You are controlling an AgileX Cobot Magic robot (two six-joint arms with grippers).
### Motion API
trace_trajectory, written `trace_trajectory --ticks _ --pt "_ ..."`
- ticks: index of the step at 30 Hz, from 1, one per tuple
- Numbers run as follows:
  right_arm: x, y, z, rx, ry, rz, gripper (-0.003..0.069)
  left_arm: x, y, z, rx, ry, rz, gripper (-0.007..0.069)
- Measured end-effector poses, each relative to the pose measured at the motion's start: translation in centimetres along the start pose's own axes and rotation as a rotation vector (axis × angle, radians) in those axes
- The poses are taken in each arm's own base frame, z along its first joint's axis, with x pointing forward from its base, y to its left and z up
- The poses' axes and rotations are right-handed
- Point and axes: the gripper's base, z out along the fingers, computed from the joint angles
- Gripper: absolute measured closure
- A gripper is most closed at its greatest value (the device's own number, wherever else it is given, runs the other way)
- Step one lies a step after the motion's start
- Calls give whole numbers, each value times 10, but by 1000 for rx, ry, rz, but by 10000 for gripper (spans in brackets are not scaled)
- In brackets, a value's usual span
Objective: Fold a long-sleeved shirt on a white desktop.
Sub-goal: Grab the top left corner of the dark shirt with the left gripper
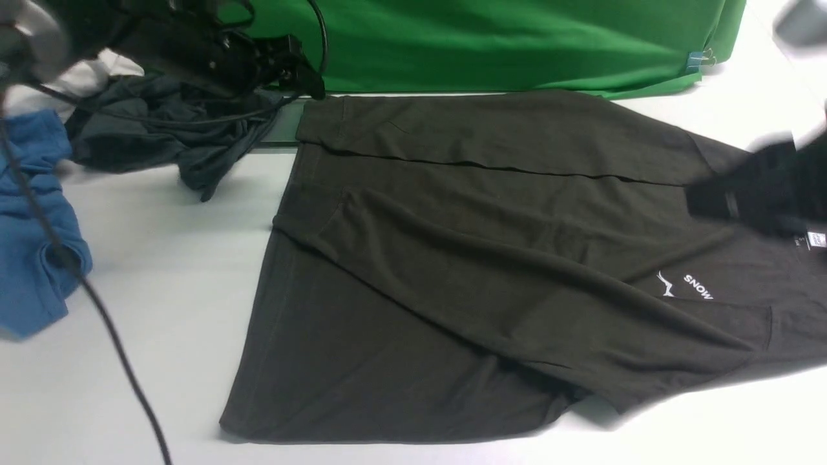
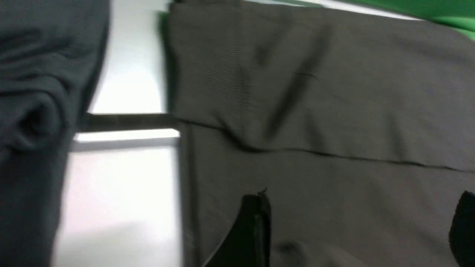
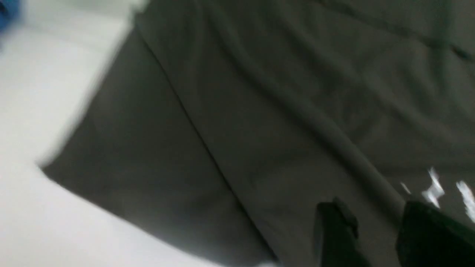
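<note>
The broad, matte white desktop point(image 1: 161, 258) carries all items, and a green cloth backdrop point(image 1: 504, 45) closes off its far edge. The large, very dark olive-black knit long-sleeved shirt point(image 1: 452, 271) lies flat on the centre and right of the desktop, hem toward the left and neck toward the right. A crumpled dark teal-grey garment point(image 1: 148, 135) lies at the far left, apart from the shirt and partly hidden by the left arm. A blue garment point(image 1: 29, 226) lies nearer, at the left edge. A black cable point(image 1: 110, 329) crosses over it. The grey metal frame of a rectangular cable hatch point(image 2: 126, 121) meets the shirt's hem edge. The left gripper point(image 2: 360, 207) hangs over the shirt with jaws spread wide and empty. The right gripper point(image 3: 376, 211) is above the chest area with jaws partly parted. A fabric ridge runs well below the gap; it is not pinched. One band is folded over the shirt's far side, and another lies diagonally across the body. The white "SNOW" lettering point(image 1: 698, 287), bird logo point(image 1: 665, 284) and white neck label point(image 1: 815, 240) face upward.
</note>
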Motion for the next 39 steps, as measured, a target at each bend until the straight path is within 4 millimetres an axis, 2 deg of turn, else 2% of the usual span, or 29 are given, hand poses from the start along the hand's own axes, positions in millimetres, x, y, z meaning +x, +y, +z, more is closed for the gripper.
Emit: trace_trajectory --ticks 3,6,7,13,17,18,20,22,23,26,29,39 --pt "-11 6 2 -55 -33 41 418 0 19 34 -29 -10 -50 -61" --pt "-13 7 3 -72 -41 56 418 1 28 51 -33 -37 -82 -52" --pt "-13 8 3 -79 -43 62 418 2 34 62 -35 -57 -107 -44" --pt "-14 8 3 -85 -53 69 418 3 45 82 -29 -129 -142 29" --pt "-15 8 3 -85 -67 69 418 3 46 85 -17 -144 -122 167" --pt "-15 8 3 -85 -67 69 418 3 46 86 -17 -143 -120 176" --pt "-16 8 3 -85 -72 70 418 3 46 85 -18 -149 -108 305" --pt "-16 8 3 -85 -74 70 418 3 46 85 -19 -151 -108 355" --pt "-16 8 3 -85 -79 70 418 2 46 85 -19 -152 -106 435" --pt "-16 8 3 -85 -80 70 418 2 46 85 -19 -152 -106 564" --pt "-16 8 3 -85 -80 70 418 2 46 85 -19 -153 -105 605" --pt "-15 8 3 -87 -65 71 418 -11 32 67 18 -155 -70 606"
